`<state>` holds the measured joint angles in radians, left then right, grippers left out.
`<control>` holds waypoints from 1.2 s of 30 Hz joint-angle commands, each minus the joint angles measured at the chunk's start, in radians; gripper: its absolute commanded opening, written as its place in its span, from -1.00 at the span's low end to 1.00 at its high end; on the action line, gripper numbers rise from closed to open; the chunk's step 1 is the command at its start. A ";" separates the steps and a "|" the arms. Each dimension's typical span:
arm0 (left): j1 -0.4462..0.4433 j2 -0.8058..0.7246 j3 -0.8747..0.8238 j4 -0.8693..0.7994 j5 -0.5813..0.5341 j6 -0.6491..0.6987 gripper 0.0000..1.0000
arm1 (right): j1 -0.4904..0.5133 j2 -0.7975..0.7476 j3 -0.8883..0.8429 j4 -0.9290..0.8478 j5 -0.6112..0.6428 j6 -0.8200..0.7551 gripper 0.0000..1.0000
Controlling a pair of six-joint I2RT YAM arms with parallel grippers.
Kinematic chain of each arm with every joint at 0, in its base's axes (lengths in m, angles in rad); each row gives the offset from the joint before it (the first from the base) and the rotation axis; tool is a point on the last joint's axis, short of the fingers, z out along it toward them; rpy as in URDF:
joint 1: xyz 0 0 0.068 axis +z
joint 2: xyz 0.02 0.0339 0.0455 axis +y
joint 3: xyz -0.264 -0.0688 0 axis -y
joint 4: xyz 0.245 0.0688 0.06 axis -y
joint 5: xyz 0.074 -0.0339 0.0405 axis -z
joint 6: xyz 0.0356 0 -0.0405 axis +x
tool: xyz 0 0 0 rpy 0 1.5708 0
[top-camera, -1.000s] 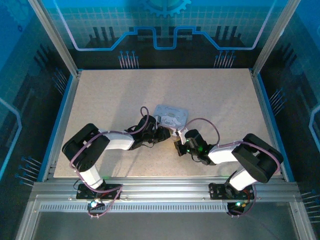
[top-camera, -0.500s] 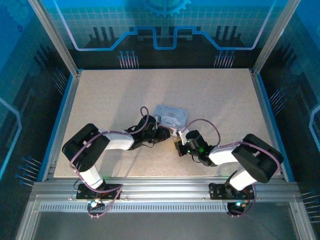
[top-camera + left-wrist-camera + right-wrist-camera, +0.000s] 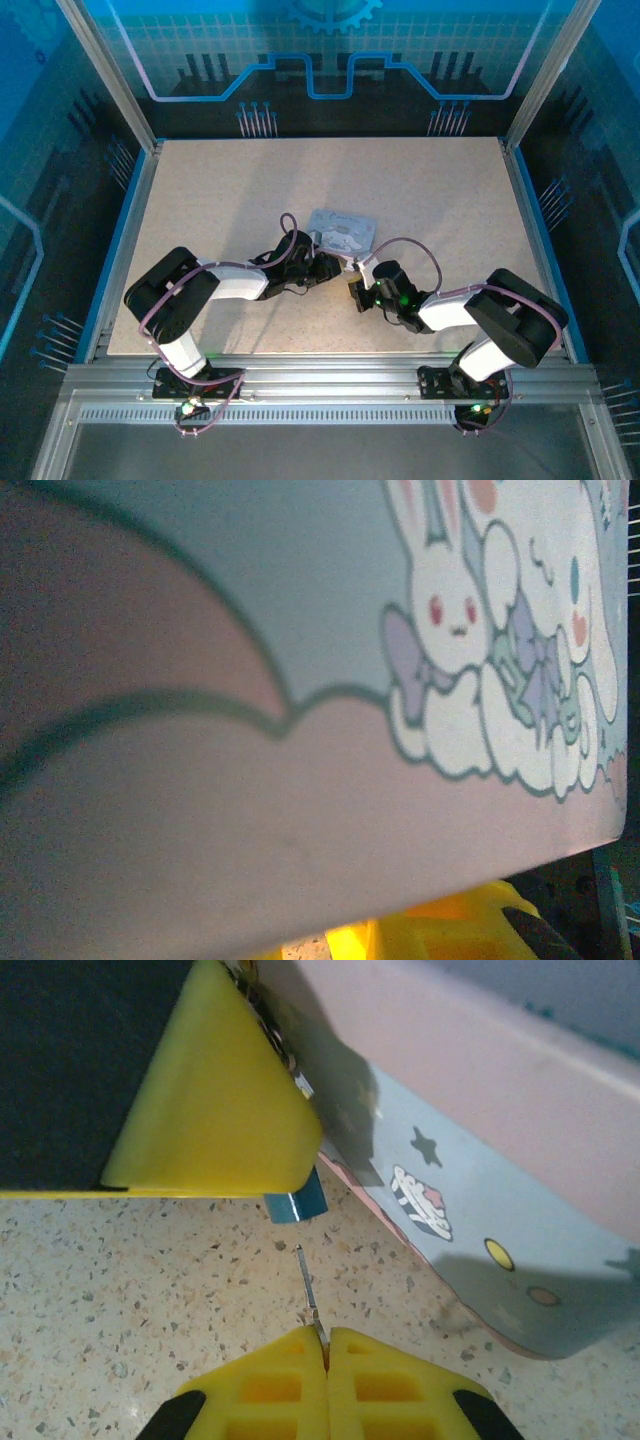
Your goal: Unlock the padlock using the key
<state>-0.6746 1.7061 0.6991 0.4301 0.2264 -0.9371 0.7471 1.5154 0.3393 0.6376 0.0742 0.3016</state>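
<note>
- Beside near edge of tin box [image 3: 480, 1210]: clenched on key [image 3: 308, 1285] with right gripper [image 3: 325, 1340], just short of blue padlock [image 3: 295, 1206].
- Against box with left gripper [image 3: 340, 264]; grip impossible to tell.
- Open tabletop [image 3: 200, 200] all round.

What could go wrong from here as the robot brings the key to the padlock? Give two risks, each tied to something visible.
1. The right gripper pinches the thin key at one end only, so a push may tilt it or let it slip.
2. The small blue piece, probably the padlock, sits mostly hidden under a yellow finger of the left gripper, beside the tin box. The key tip could miss and scrape the box.
</note>
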 commanded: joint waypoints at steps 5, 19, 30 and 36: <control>-0.006 -0.028 0.007 0.028 0.025 0.002 -0.64 | 0.000 0.014 0.006 0.056 -0.011 -0.004 -0.85; -0.006 -0.030 0.005 0.025 0.021 0.002 -0.64 | -0.012 0.028 0.013 0.072 -0.004 0.007 -0.84; -0.006 -0.034 0.002 0.024 0.022 -0.001 -0.63 | -0.023 0.011 -0.004 0.096 0.010 0.015 -0.85; -0.006 -0.035 0.002 0.025 0.022 -0.003 -0.64 | -0.022 0.017 0.000 0.108 -0.008 0.007 -0.85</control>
<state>-0.6754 1.7061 0.6991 0.4305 0.2260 -0.9371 0.7322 1.5330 0.3412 0.6880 0.0708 0.3061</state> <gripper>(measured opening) 0.200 0.079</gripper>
